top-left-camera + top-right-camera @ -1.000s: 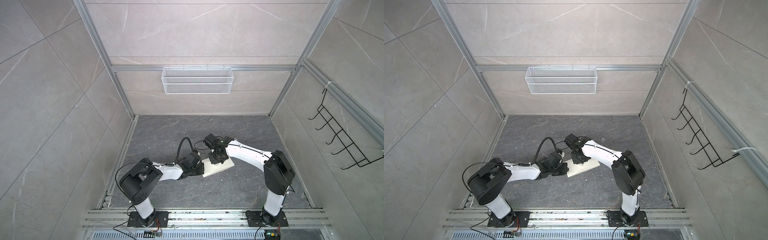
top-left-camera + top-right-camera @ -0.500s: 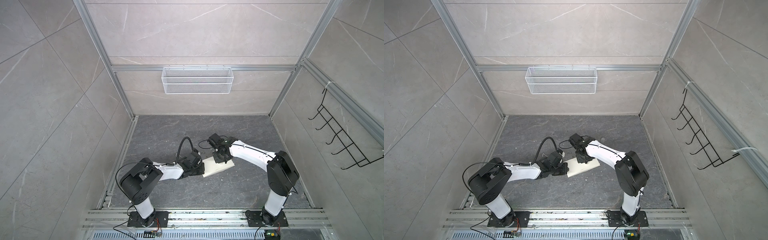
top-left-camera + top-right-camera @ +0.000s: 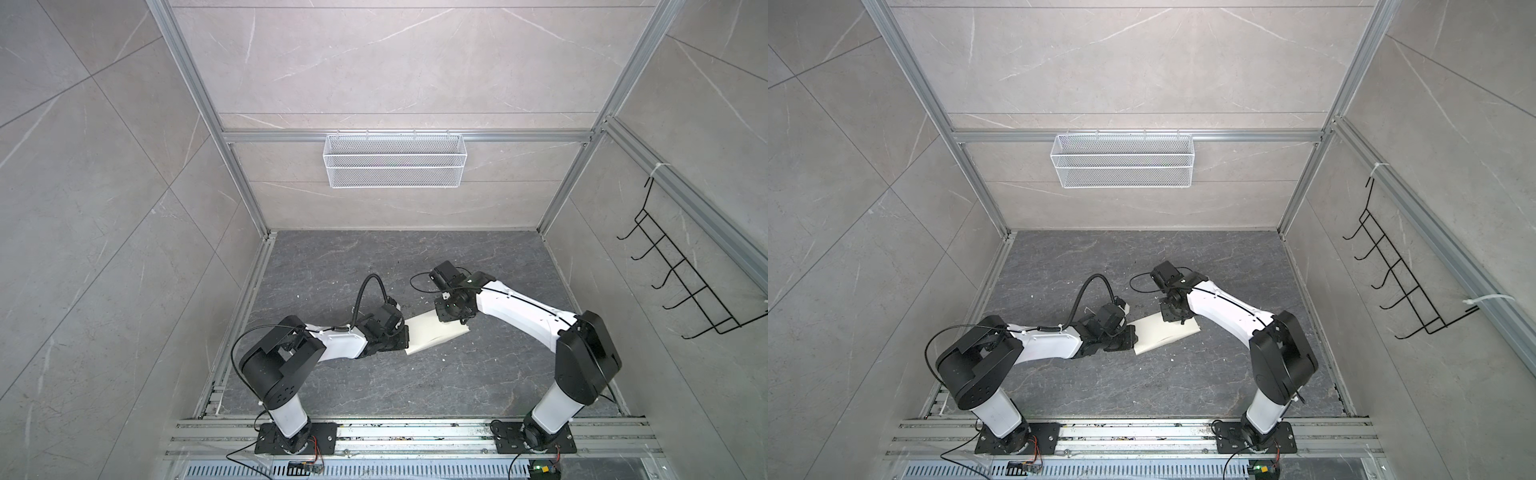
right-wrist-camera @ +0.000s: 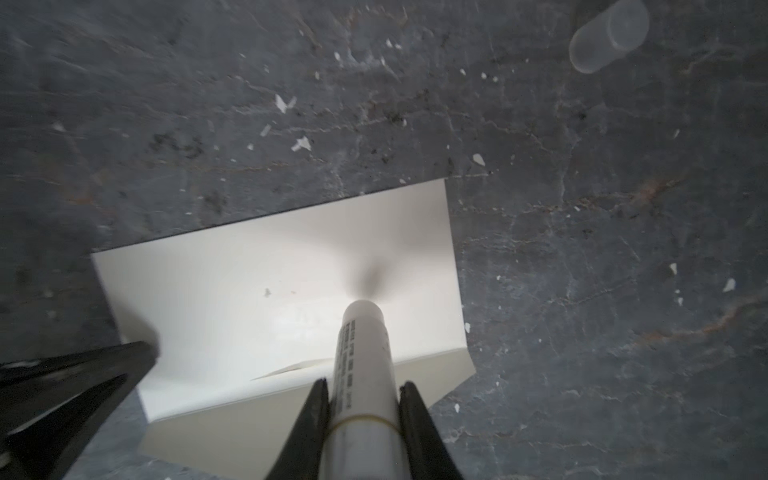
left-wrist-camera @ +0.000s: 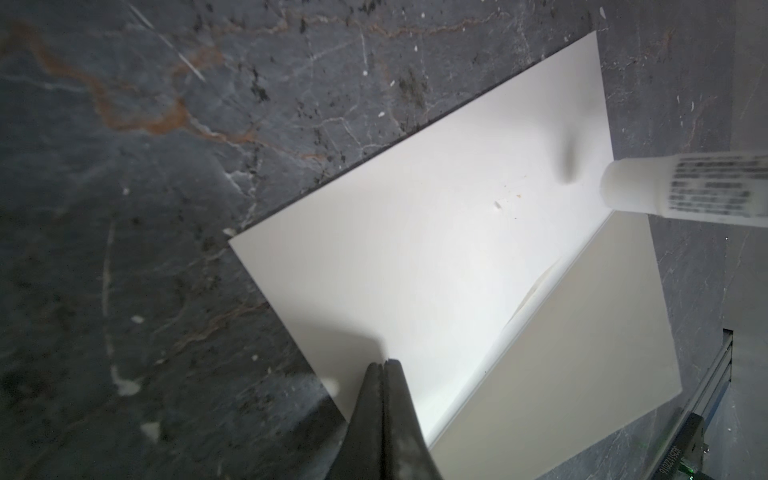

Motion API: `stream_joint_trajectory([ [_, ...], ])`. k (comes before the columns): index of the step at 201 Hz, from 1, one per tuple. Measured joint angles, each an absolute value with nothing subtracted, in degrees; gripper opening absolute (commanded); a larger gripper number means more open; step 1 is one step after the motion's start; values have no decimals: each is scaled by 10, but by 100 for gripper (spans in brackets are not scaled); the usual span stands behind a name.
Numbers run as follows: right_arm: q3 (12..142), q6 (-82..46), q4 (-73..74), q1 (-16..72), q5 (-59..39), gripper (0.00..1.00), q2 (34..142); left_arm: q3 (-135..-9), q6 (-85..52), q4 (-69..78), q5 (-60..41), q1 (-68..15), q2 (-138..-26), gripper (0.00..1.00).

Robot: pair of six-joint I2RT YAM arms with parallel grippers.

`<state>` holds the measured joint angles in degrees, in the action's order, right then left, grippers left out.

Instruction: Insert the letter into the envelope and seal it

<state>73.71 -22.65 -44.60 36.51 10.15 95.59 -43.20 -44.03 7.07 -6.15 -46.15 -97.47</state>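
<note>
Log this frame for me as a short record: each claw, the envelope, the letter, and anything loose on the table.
left claw: shut, tip at envelope edge
right claw: shut on glue stick, uncapped tip over the envelope near its fold
envelope: flat on table, flap open
letter: not visible
loose: clear cap on table

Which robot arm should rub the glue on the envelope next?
The right one, probably. The right gripper holds the glue stick, tip just over the envelope. The left gripper is shut, its tip at the envelope's edge, seemingly pinning it down.
</note>
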Motion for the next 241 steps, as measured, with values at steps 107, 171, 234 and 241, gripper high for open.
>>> stream_joint_trajectory([
  [107,750,-225,-421,434,90,0,1014,-433,-439,69,-61,-463,-975,0],
  [171,753,-225,-417,439,115,0,1028,-436,-439,65,-61,-463,-976,0],
  [234,749,-225,-413,423,138,0,1029,-449,-439,51,-61,-463,-983,0],
  [241,749,-225,-412,420,138,0,1029,-450,-439,50,-61,-463,-984,0],
])
